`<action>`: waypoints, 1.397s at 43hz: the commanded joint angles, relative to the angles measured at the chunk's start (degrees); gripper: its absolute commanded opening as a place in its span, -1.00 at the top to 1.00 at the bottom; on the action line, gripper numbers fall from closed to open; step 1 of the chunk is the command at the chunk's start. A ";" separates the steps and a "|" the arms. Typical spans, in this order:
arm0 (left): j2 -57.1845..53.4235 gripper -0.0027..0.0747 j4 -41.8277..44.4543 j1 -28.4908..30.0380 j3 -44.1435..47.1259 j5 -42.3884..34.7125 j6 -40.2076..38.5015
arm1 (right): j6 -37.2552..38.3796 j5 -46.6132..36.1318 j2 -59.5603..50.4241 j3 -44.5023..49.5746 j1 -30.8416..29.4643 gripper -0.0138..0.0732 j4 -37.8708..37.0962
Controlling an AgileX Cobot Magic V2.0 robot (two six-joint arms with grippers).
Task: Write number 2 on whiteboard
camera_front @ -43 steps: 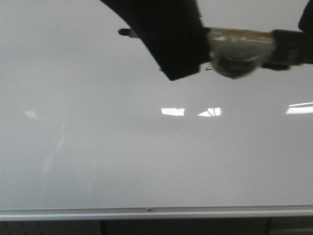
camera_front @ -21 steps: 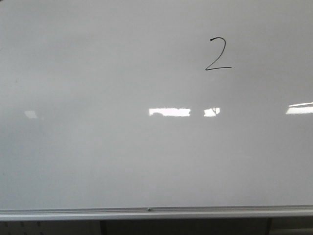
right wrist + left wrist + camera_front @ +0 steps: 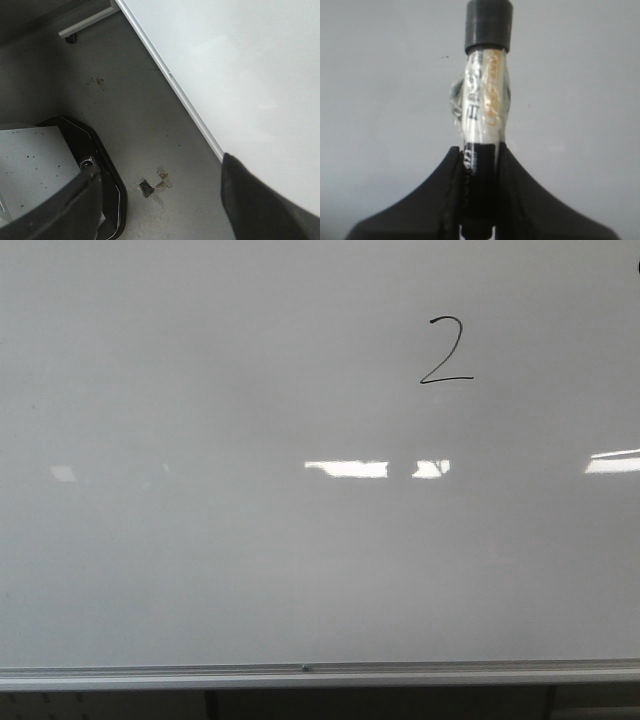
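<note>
The 2 (image 3: 446,351) sits upper right on the whiteboard (image 3: 250,570), so writing looks finished. My left gripper (image 3: 479,165) clamps the marker (image 3: 486,100); my right gripper (image 3: 160,200) gapes empty. Next, I'd park the marker.

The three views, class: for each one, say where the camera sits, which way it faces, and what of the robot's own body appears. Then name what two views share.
Front view: faces forward at the whiteboard, with the number 2 upper right; no arm clearly shows.
Left wrist view: on the left arm, facing the pale board surface; the left gripper is shut on a marker.
Right wrist view: on the right arm, looking down at the floor and the board's edge; the right gripper is open.
Shared: front and right wrist views both show the whiteboard and its metal rail.
</note>
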 commanded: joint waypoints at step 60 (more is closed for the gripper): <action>32.36 -0.19 -1.89 -2.31 -2.64 -51.22 -0.87 | 0.05 -3.54 -0.84 -1.96 -0.29 -0.52 2.25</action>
